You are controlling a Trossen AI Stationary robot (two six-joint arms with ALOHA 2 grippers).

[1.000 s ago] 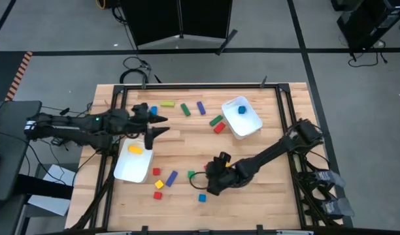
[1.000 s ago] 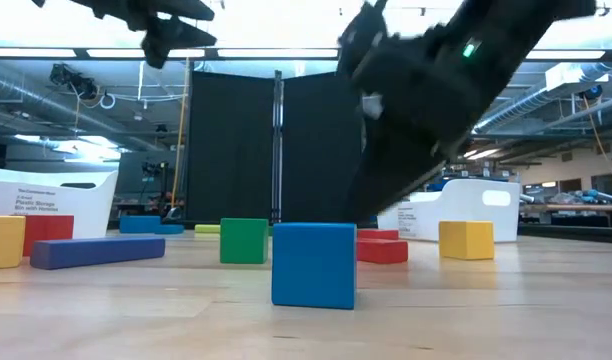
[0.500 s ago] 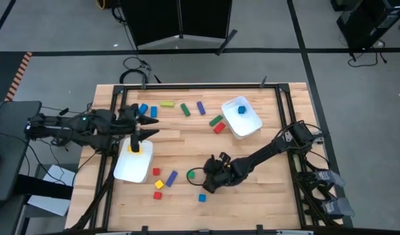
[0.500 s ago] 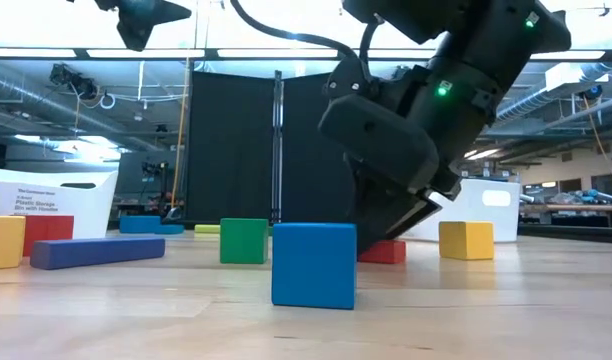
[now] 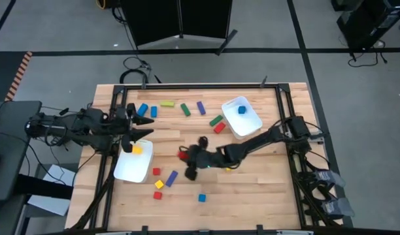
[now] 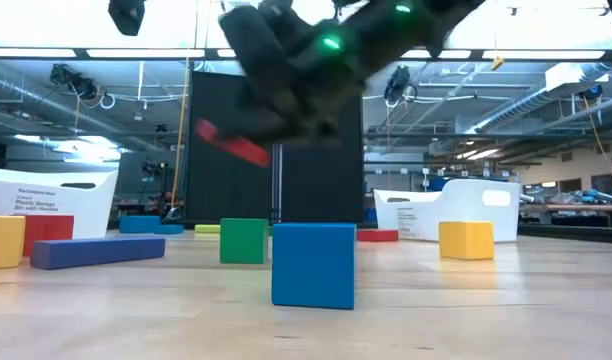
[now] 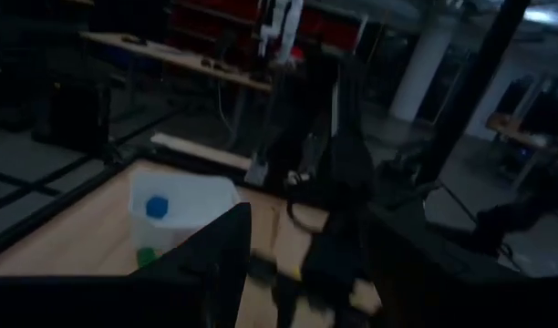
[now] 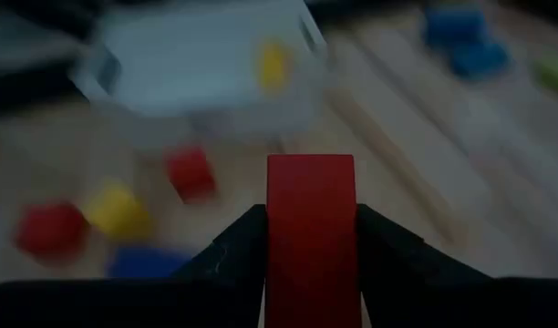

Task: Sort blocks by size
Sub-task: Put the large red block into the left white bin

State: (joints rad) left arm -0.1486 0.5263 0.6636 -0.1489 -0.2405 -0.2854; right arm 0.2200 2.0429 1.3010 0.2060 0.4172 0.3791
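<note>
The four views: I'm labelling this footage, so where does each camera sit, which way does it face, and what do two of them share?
High view: overhead, straight down on the table; both arms show, right claw mid-table.
Low view: at tabletop height, level across a blue cube; the right arm shows overhead.
Left wrist view: faces across the table at the white tray past its own dark fingers.
Right wrist view: faces the other tray; its fingers grip the red bar.
Shared: the red bar appears in low and right wrist views.

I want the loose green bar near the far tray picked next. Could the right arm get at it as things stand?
Probably not yet: the right claw is shut on a red bar, lifted off the table. The green bar itself lies uncovered beside the tray.
</note>
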